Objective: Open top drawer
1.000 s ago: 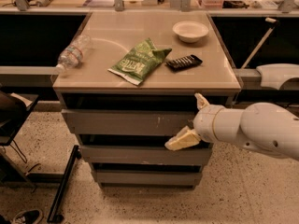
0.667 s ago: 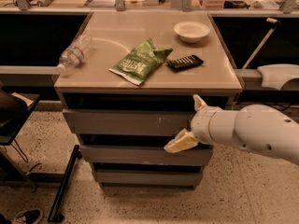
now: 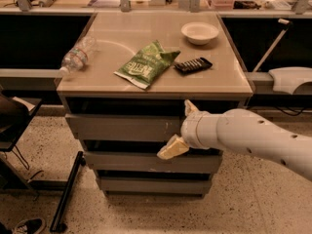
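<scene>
The top drawer (image 3: 122,126) is a grey flat front just under the tan cabinet top (image 3: 219,82), above two more grey drawers (image 3: 126,161). My gripper (image 3: 180,127) is at the right part of the top drawer front. Its pale fingers are spread apart, with the upper fingertip (image 3: 190,107) at the gap above the front and the lower one (image 3: 171,148) at the gap below it. The white arm (image 3: 253,135) comes in from the right and hides the right end of the drawer.
On the cabinet top lie a plastic water bottle (image 3: 75,57), a green snack bag (image 3: 146,65), a black bar (image 3: 193,65) and a white bowl (image 3: 200,32). A dark chair (image 3: 12,121) stands at the left, with a black bar (image 3: 68,189) on the floor beside it.
My gripper and arm have moved left along the top drawer front. The drawer front and the things on the cabinet top have not moved.
</scene>
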`<move>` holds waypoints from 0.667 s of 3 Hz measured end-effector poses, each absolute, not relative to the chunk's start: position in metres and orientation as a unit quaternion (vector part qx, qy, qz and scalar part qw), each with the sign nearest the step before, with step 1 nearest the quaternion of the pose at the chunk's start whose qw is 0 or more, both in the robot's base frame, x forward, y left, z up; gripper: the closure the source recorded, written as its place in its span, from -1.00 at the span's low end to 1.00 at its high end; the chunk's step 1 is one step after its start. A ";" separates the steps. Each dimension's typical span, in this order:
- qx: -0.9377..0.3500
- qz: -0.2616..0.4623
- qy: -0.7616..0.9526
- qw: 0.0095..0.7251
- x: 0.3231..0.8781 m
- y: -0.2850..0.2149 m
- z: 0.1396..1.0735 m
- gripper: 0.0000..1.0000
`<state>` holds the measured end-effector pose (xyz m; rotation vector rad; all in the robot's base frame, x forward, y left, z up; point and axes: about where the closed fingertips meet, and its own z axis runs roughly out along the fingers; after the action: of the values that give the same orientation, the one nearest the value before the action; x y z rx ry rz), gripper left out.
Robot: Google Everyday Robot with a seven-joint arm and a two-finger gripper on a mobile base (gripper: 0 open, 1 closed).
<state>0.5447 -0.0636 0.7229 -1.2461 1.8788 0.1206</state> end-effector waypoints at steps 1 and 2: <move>-0.499 0.048 0.752 0.428 0.545 -0.064 0.723 -1.00; -0.510 0.043 0.753 0.414 0.550 -0.061 0.713 -1.00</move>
<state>0.5505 -0.0609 0.7126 -1.2823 1.8918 0.1088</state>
